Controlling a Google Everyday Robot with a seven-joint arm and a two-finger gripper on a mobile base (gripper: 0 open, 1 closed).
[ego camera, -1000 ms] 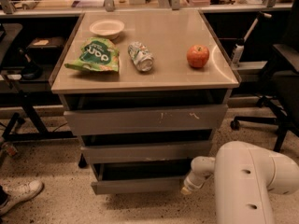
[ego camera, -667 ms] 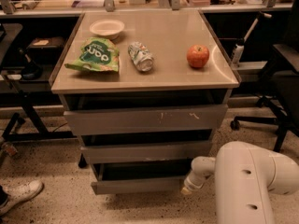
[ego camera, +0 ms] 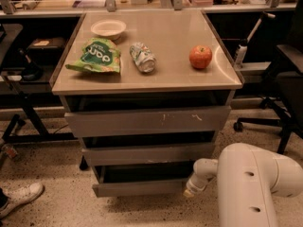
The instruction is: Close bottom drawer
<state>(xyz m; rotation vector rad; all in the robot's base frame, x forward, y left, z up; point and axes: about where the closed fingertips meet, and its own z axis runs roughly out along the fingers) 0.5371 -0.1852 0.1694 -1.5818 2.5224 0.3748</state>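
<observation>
By the right corner of the bottom drawer (ego camera: 137,188) sits the gripper (ego camera: 193,189), grip unreadable, chair (ego camera: 288,65) beyond.

Grey cabinet, three drawers, all pulled out a bit. The bottom drawer (ego camera: 139,188) is narrowest and sticks out, its dark tray showing behind the front. The tool (ego camera: 190,191) on the white arm (ego camera: 251,183) sits low at that drawer's right front corner, touching or just beside it. On the tabletop (ego camera: 170,74): white bowl (ego camera: 108,29), green chip bag (ego camera: 96,56), a can (ego camera: 142,57) lying on its side, red apple (ego camera: 200,57). A white shoe (ego camera: 20,197) is at bottom left.
</observation>
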